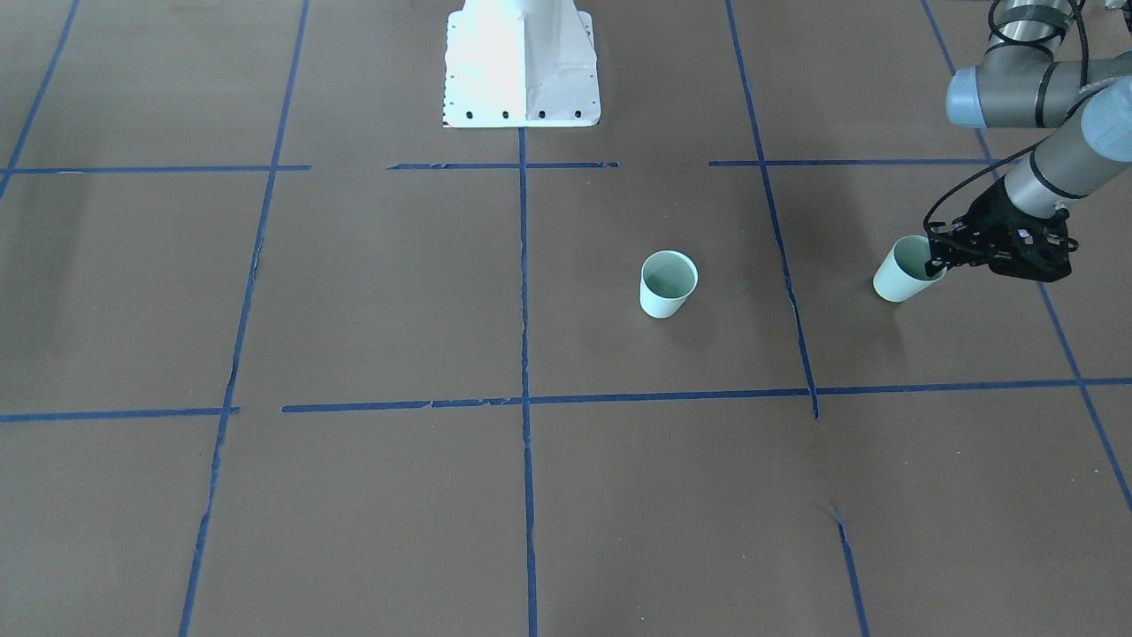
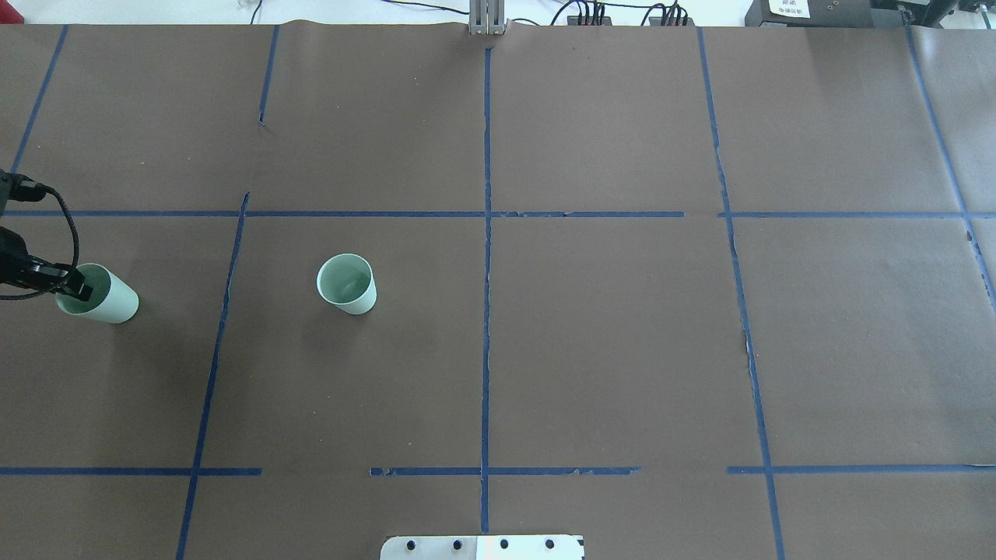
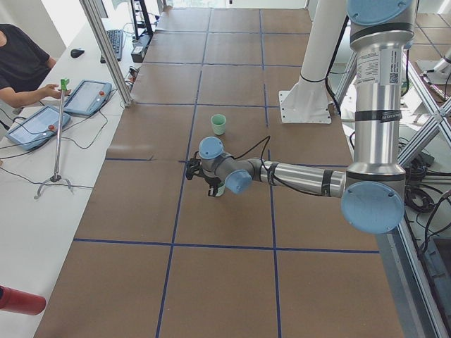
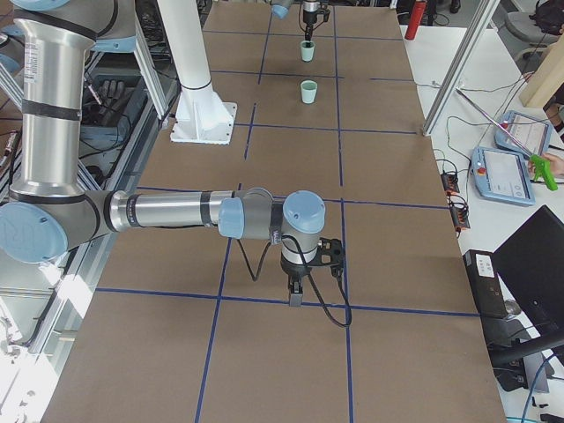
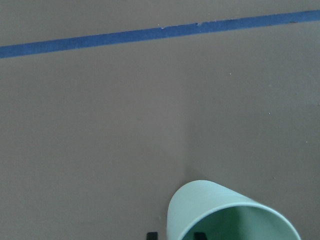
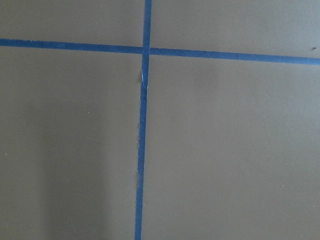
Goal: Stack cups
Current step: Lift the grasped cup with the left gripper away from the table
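Two pale mint-green cups are on the brown table. One cup (image 1: 668, 285) stands upright and alone near the middle; it also shows in the overhead view (image 2: 348, 285). My left gripper (image 1: 939, 257) is shut on the rim of the other cup (image 1: 900, 276), one finger inside and one outside, and holds it upright. That cup shows at the overhead view's left edge (image 2: 105, 297) and in the left wrist view (image 5: 225, 215). My right gripper (image 4: 295, 295) shows only in the exterior right view, over bare table far from both cups. I cannot tell whether it is open or shut.
The white robot base (image 1: 522, 66) stands at the table's near middle edge. Blue tape lines (image 2: 487, 233) divide the brown table into squares. Operator tablets (image 3: 88, 96) and a stand lie on a side table beyond the far edge.
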### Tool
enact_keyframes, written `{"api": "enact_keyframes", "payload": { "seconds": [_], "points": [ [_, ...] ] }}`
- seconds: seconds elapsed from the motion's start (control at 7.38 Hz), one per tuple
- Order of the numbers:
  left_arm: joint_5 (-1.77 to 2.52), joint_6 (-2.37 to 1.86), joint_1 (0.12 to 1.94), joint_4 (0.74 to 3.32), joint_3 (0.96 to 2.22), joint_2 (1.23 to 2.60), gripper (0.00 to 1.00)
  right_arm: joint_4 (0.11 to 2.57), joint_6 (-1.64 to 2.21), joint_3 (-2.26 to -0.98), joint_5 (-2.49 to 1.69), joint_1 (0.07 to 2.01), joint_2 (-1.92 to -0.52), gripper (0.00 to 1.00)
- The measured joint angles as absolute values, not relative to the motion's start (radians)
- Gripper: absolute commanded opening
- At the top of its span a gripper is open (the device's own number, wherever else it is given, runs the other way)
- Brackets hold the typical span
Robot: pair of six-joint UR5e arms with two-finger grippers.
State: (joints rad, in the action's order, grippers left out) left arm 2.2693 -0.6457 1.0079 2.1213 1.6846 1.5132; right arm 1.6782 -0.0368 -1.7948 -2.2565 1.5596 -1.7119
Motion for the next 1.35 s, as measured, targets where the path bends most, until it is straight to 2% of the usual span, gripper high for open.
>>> {"api": "enact_keyframes", "payload": {
  "seconds": [0.27, 0.41, 0.81, 1.08, 1.35],
  "points": [
    [2.303, -0.595, 1.064, 2.012, 1.763, 1.512, 0.00, 1.678, -0.037, -1.795, -2.256, 1.559, -1.712, 1.00],
    [2.334, -0.514, 1.128, 1.853, 1.821, 1.537, 0.00, 1.678, -0.037, -1.795, -2.256, 1.559, -1.712, 1.00],
    [2.355, -0.365, 1.313, 1.266, 1.923, 1.829, 0.00, 1.678, -0.037, -1.795, -2.256, 1.559, -1.712, 1.00],
    [2.374, -0.459, 1.313, 1.109, 1.974, 1.934, 0.00, 1.678, -0.037, -1.795, -2.257, 1.559, -1.712, 1.00],
    [2.390, -0.670, 1.206, 1.110, 2.027, 1.976, 0.00, 1.678, -0.037, -1.795, -2.256, 1.559, -1.712, 1.00]
  ]
}}
